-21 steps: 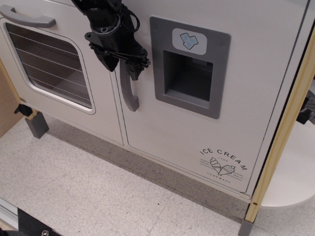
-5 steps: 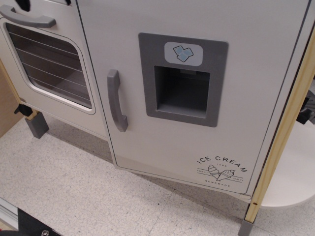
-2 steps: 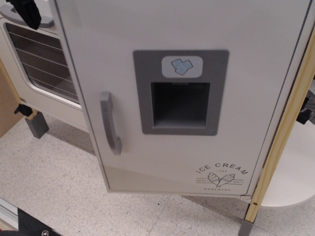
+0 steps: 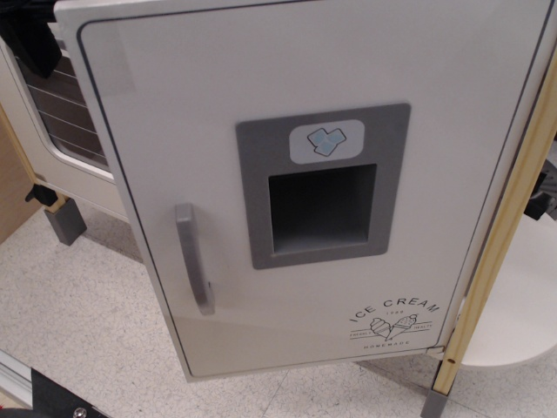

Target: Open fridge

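The white fridge door (image 4: pixel 218 104) stands swung well out toward the camera, hinged on its right side. Its top edge shows and its left edge hangs over the floor. Its vertical grey handle (image 4: pixel 193 257) is at the lower left. The grey ice dispenser panel (image 4: pixel 320 187) is in the middle and the "ICE CREAM" logo (image 4: pixel 392 318) at the lower right. A black part of my gripper (image 4: pixel 29 37) shows at the top left corner, behind the door's left edge and apart from the handle. Its fingers are hidden.
The white oven door with its window (image 4: pixel 63 109) is at the left, mostly covered by the fridge door. A wooden post (image 4: pixel 500 235) runs down the right side beside a white rounded shelf (image 4: pixel 522 296). A grey foot (image 4: pixel 65 222) stands on the speckled floor (image 4: pixel 78 322).
The fridge door has swung further open toward the camera. The gripper left the handle and went up to the top left, behind the door's edge.
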You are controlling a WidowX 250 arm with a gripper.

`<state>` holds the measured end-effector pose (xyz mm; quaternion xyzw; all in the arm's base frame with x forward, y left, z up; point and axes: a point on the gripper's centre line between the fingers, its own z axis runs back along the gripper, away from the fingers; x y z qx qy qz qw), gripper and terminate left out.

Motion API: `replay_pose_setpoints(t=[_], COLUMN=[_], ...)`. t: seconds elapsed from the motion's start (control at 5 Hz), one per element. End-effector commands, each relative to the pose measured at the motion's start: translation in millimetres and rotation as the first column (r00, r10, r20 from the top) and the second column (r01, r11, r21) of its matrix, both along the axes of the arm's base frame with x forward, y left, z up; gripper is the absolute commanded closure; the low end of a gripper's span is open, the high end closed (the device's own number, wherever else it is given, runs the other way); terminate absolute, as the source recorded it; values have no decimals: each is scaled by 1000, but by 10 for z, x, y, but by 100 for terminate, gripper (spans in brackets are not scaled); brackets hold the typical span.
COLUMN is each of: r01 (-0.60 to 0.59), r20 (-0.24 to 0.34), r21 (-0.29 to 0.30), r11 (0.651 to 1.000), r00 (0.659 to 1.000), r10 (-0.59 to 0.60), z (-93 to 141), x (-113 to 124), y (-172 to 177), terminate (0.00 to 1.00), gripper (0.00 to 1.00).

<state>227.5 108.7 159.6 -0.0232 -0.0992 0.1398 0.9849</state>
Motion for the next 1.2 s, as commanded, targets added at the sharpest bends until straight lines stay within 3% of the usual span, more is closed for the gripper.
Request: replay_pose_setpoints(t=[0.0, 0.6, 0.8, 1.0], r01=[129, 239, 239, 239], r20=[53, 50, 50, 50], r21=[-13, -20, -20, -20], r11=[992, 971, 971, 971], r00=[990, 970, 970, 970], r10=[-128, -238, -238, -238], z=[241, 292, 292, 292], x=[-269, -367, -367, -367], y=[-382, -952, -952, -952], terminate=[0, 0, 0, 100], gripper=[0, 0, 0, 0])
